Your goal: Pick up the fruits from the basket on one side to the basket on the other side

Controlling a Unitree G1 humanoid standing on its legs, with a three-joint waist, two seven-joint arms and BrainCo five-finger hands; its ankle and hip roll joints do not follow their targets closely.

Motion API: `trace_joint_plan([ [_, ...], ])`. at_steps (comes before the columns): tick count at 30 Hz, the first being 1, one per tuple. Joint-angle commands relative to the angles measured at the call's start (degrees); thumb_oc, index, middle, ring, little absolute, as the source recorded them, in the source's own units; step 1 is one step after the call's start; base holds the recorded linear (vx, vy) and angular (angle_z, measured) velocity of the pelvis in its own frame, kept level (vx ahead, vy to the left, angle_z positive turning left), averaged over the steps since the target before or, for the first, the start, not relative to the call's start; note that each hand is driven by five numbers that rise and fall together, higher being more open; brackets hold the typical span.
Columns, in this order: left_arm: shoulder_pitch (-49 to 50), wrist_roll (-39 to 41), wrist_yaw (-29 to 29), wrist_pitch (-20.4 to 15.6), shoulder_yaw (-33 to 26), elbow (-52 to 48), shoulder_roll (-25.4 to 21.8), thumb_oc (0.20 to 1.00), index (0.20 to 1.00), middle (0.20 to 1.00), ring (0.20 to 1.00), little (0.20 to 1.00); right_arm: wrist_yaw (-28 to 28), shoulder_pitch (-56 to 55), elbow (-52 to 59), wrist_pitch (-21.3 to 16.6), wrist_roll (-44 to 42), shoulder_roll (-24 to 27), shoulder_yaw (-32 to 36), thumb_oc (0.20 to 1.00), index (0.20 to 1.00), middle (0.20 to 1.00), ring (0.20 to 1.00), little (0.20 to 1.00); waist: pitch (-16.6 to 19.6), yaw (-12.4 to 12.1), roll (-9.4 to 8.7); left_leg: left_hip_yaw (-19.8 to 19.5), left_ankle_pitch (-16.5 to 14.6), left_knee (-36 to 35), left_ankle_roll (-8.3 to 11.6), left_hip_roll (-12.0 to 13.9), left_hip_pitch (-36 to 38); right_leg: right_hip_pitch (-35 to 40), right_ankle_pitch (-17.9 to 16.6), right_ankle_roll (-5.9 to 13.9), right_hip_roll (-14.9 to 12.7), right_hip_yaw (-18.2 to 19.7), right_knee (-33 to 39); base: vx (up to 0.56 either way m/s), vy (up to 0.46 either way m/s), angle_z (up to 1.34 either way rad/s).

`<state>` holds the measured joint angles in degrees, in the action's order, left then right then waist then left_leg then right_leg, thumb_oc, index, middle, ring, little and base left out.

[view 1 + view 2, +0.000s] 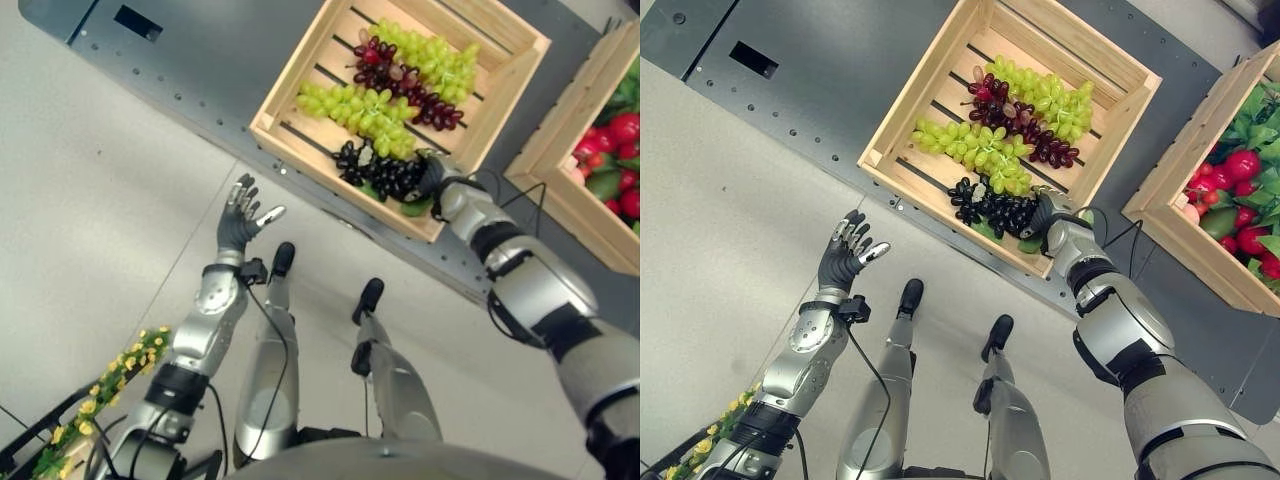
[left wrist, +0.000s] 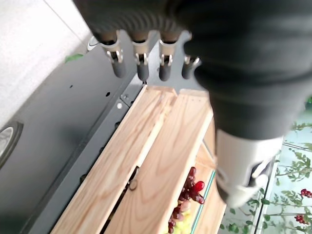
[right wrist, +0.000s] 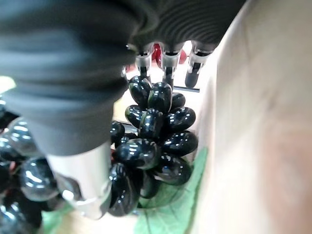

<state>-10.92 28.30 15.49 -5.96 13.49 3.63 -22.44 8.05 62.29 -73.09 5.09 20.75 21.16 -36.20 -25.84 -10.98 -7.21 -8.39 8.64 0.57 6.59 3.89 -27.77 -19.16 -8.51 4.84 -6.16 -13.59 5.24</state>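
Right wrist view is showing the right hand (image 3: 92, 146) closing over the black grape bunch (image 3: 156, 141), fingers and thumb curling round it in the near corner of the wooden basket (image 1: 940, 205). I judge it should be gathering the whole cluster before lifting clear of the rim. The left hand (image 1: 240, 220) is hanging open over the floor.

No legible txt, labels or nos. anywhere.
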Motion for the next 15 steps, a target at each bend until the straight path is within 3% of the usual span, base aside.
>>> trace_joint_plan([
  [1, -0.49, -0.17, 0.44, -2.71, 0.54, -5.15, 1.66, 1.000, 1.000, 1.000, 1.000, 1.000, -1.20, -2.47, -6.63, 3.62, 3.15, 2.14, -1.59, 0.200, 0.200, 0.200, 0.200, 0.200, -1.20, -0.17, 3.36, 1.30, 0.15, -5.57, -2.31, -3.77, 0.67, 3.47, 3.73, 5.36, -0.63, -0.16, -0.24, 0.00, 0.000, 0.00],
  [7, -1.29, -0.77, 0.88, -2.62, 0.48, -4.56, 1.99, 1.000, 1.000, 1.000, 1.000, 1.000, -0.28, -5.56, -5.13, 3.31, 1.25, 0.01, 1.29, 0.200, 0.200, 0.200, 0.200, 0.200, -1.16, -0.10, 3.90, 1.02, 0.11, -5.57, -2.41, -3.98, 0.79, 3.48, 3.71, 5.37, -0.79, -0.26, -0.24, 0.00, 0.000, 0.00],
  [15, -0.82, -0.88, 1.73, -2.93, -0.34, -3.45, 1.77, 1.000, 1.000, 1.000, 1.000, 1.000, 2.42, -7.51, -0.39, 1.16, -10.84, 0.26, 7.10, 0.200, 0.200, 0.200, 0.200, 0.200, -1.22, 0.64, 3.72, 1.32, 0.19, -5.57, -2.48, -3.86, 1.19, 3.49, 3.45, 5.22, -0.80, 0.31, -0.24, 0.00, 0.000, 0.00],
])
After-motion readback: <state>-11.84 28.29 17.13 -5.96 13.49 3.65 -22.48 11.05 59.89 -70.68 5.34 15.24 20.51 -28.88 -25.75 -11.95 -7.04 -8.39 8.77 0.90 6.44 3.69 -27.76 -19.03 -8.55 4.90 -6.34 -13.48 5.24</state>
